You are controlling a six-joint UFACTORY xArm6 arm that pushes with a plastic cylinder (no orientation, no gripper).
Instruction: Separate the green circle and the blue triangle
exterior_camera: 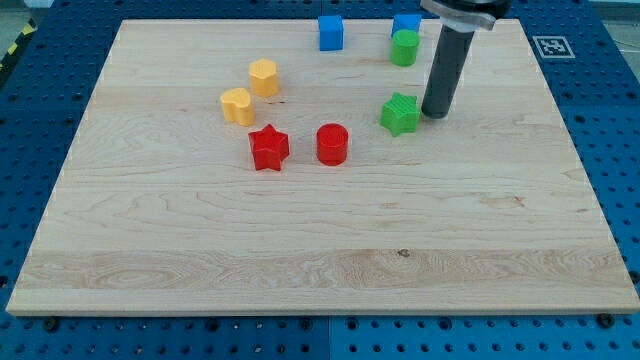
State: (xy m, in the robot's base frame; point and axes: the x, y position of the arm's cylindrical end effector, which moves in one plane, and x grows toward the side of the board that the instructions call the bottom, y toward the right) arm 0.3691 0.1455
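No pincer on us, just our tip (433, 113) beside the green star (400, 114); green circle (405, 47) touches blue triangle (406, 24) at table (300, 260) top: light, rigid, slides easily, so push its side.

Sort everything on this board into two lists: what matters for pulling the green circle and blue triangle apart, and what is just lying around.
For the job:
green circle, touching the blue triangle
blue triangle, at the view's top
my tip, just right of the green star

Lying about:
green star
blue cube
red star
red cylinder
two yellow blocks
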